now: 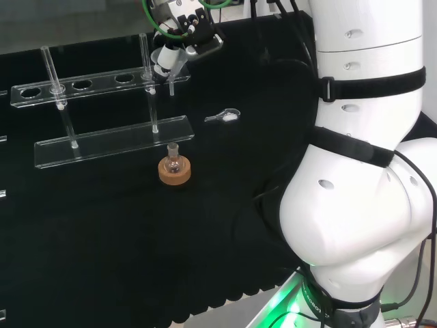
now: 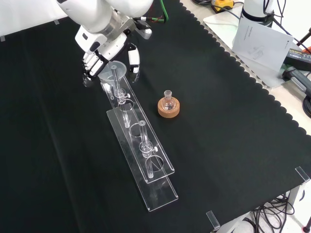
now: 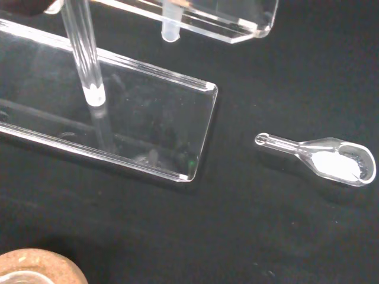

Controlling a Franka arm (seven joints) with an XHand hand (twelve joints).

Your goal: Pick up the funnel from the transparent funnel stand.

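A clear funnel stands with its cone at the far end of the transparent funnel stand. Its thin stem hangs down over the stand's base plate. My hand reaches in from the top of the front view. Its fingers curl on one side of the cone and the thumb sits on the other. In the head view the hand is at the right end of the stand's upper rack, with the funnel's stem below it.
A small glass flask on a cork ring stands to the right of the stand in the front view. A clear scoop holding white powder lies near the stand's end and shows as the scoop in the wrist view.
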